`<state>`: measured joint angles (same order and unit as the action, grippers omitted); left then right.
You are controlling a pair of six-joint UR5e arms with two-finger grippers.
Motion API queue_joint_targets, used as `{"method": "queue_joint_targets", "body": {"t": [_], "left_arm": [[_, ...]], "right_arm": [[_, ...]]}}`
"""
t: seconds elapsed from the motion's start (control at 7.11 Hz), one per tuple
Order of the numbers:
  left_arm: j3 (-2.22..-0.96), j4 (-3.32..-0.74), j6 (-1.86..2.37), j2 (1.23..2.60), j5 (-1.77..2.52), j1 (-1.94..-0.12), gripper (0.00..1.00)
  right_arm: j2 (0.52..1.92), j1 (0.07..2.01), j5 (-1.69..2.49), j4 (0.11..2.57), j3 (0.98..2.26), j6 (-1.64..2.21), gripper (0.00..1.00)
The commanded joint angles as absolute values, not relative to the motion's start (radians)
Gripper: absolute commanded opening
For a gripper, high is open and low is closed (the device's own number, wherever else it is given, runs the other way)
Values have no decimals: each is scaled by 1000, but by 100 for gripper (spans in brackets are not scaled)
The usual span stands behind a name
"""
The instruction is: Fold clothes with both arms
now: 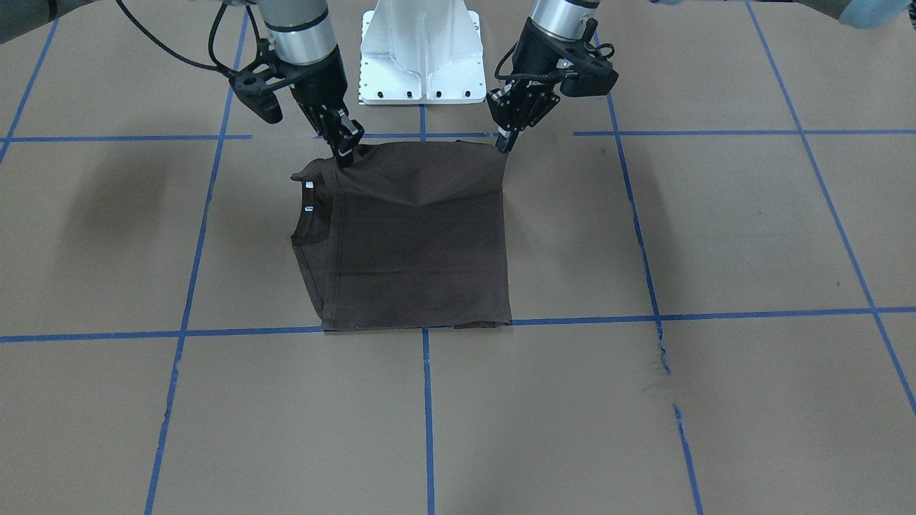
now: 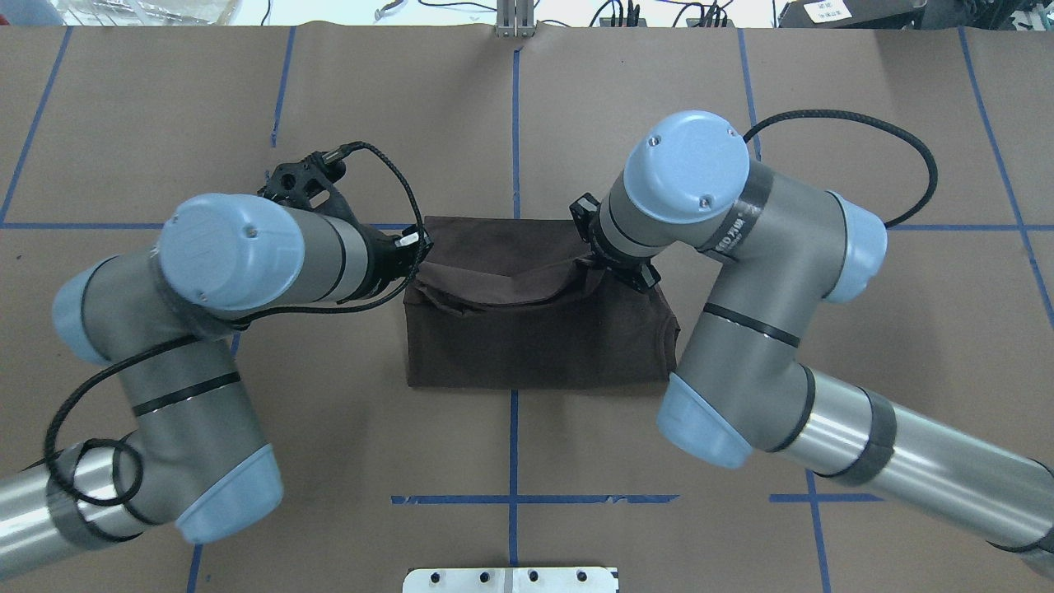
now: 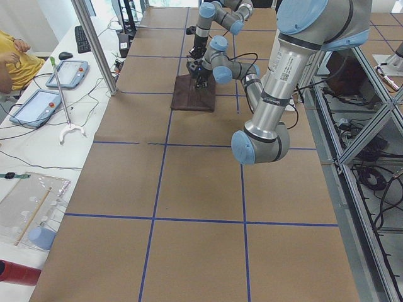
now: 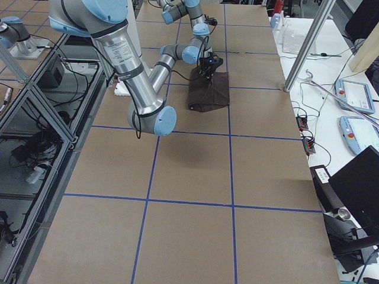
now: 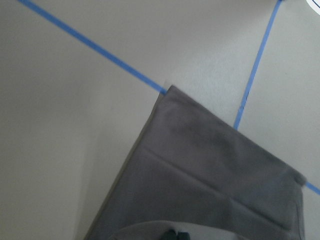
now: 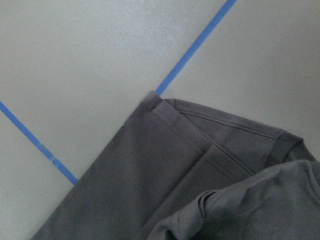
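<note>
White pedestal (image 1: pixel 421 50) stands at the table's (image 1: pixel 715 236) robot-side edge, and blue tape lines (image 1: pixel 428 400) cross the surface. Folded T-shirt (image 1: pixel 418 243) lies mid-table, near the pedestal. Left gripper (image 1: pixel 504 146) and right gripper (image 1: pixel 346 153) both angle downward. Each pinches one corner of the shirt's robot-side edge, which is lifted slightly.

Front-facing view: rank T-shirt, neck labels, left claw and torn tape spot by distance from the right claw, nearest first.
1. T-shirt: its robot-side corner is pinched in the right claw.
2. Neck labels: just beyond that corner, on the same side of the shirt.
3. Left claw: across the shirt, at the other robot-side corner.
4. Torn tape spot: past the left claw's side, toward the camera.
</note>
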<state>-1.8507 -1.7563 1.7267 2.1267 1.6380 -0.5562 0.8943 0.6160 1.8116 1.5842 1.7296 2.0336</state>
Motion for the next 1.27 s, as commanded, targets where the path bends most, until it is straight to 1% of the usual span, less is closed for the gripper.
{"method": "queue_joint_targets", "body": {"t": [0.0,0.14,0.28,0.42,0.7,0.84,0.99,1.13], "left_arm": [[-1446,-1983,1593,2261,1638,-679,37],[-1333,-2085,1535,2282,1638,-714,99],[-1336,-2079,1529,2283,1669,-733,100],[-1362,-2083,1526,2269,1716,-736,100],[-1559,-2077,1444,2136,1741,-741,100],[-1653,-2079,1276,2056,1799,-764,100],[-1699,-2091,1120,1960,1866,-799,100],[-1718,-2092,918,1888,1978,-880,100]], "right_arm": [[731,733,1876,1355,1300,1863,76],[672,774,1881,1254,1158,1723,100],[672,848,1985,1253,1154,1639,100],[716,876,2059,1244,1169,1600,100],[771,919,2085,1252,1238,1592,100],[849,963,2121,1253,1294,1456,100],[947,1036,2185,1255,1331,1245,100],[1041,1116,2213,1256,1369,1009,100]]}}
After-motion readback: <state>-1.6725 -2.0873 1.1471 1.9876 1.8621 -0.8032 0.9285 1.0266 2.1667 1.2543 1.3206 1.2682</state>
